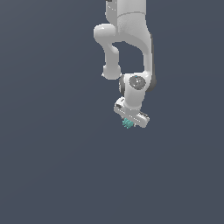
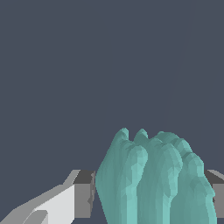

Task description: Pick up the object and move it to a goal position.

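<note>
Gripper with its jaws pinching the teal ridged object between the fingers; the narrow fins may slip or twist free during transport.

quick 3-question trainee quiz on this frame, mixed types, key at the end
1. True or false: the teal ridged object sits between the gripper fingers.
2. What colour is the object? A) red B) teal-green C) yellow
3. In the exterior view, is the object wider or narrower than the white gripper body above it?

Key: 1 true. 2 B. 3 narrower; only a small teal tip shows below the gripper.
</note>
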You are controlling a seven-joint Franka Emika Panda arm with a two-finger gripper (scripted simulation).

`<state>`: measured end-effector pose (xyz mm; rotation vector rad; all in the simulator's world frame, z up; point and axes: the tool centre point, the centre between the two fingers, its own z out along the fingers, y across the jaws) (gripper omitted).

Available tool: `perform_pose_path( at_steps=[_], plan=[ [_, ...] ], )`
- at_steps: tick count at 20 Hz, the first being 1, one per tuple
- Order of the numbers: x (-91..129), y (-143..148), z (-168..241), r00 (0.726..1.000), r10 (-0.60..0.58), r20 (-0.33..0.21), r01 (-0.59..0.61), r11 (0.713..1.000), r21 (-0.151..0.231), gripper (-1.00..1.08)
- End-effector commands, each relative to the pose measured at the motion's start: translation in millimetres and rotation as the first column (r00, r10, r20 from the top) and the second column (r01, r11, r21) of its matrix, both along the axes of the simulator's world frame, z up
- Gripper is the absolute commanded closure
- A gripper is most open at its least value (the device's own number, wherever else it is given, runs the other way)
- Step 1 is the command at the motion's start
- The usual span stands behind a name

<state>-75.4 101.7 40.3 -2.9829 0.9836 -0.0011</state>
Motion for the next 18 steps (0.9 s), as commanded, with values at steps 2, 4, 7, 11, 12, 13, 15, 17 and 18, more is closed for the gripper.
perform_pose_path(
  at_steps=[2,4,7,11,12,13,15,17,18],
  plan=[
    [-0.2,-0.6,-1.0,1.0,-0.001,-0.001,0.001,1.0,-0.001,1.08],
    [-0.2,-0.6,-1.0,1.0,-0.001,-0.001,0.001,1.0,-0.001,1.08],
    [0.2,0.0,0.0,1.0,0.0,0.0,0.0,1.0,0.0,1.08],
    [0.5,0.3,4.4,1.0,0.0,0.0,0.0,1.0,0.0,1.08],
    [0.7,0.5,6.9,1.0,0.0,0.0,0.0,1.0,0.0,1.08],
    [0.9,0.7,10.0,1.0,0.0,0.0,0.0,1.0,0.0,1.08],
    [1.5,1.2,17.9,1.0,0.0,0.0,0.0,1.0,0.0,1.08],
    [2.2,2.0,28.1,1.0,0.0,0.0,0.0,1.0,0.0,1.08],
    [2.7,2.4,34.0,1.0,0.0,0.0,0.0,1.0,0.0,1.08]
  ],
)
